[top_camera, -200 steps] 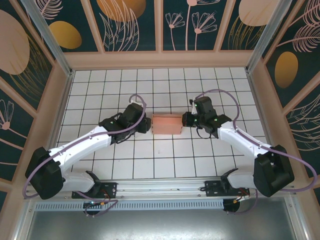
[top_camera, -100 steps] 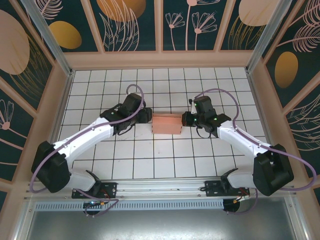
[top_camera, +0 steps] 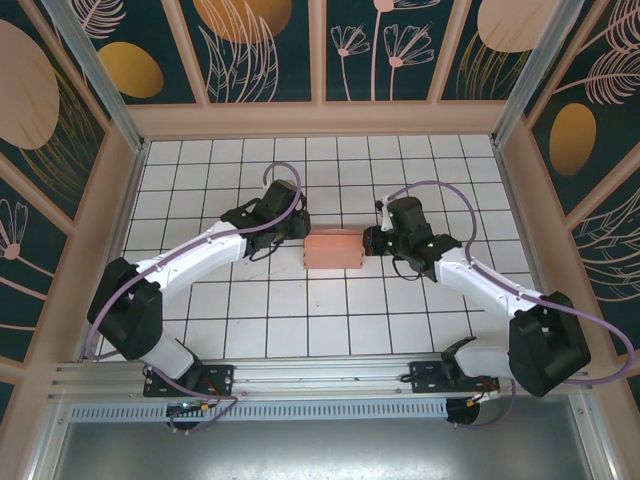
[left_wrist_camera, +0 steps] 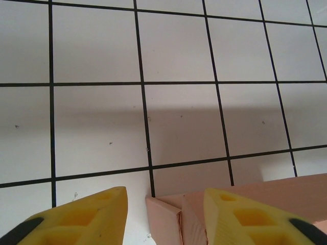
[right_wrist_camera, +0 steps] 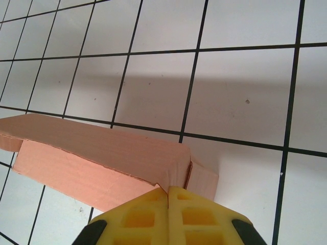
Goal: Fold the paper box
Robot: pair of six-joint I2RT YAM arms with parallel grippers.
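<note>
**Box at mid-tabletop, one hand at each end**

We see the box (top_camera: 333,250) lying flat near the middle of the white gridded tabletop (top_camera: 300,320). It is folded into a low salmon-pink rectangle, with its long side running left to right. From above its top face looks closed, so we cannot see inside it.

The left hand (top_camera: 297,229) is at the box's left end, toward the far corner. In the left wrist view its yellow fingers (left_wrist_camera: 87,219) stand apart with a clear gap between them. A short end flap (left_wrist_camera: 164,220) of the box pokes up in that gap. One finger overlaps the box's top face, and the other is over bare tabletop. We see nothing clamped between them.

The right hand (top_camera: 368,240) is at the box's right end. In the right wrist view its two fingers are pressed flat together with no gap. Their tips meet the box's lower edge right at the end corner. We cannot tell whether any thin cardboard is pinched between them. Just beside the tips, a small end flap (right_wrist_camera: 203,179) stands slightly ajar from the box and sticks out above the tabletop.
</note>
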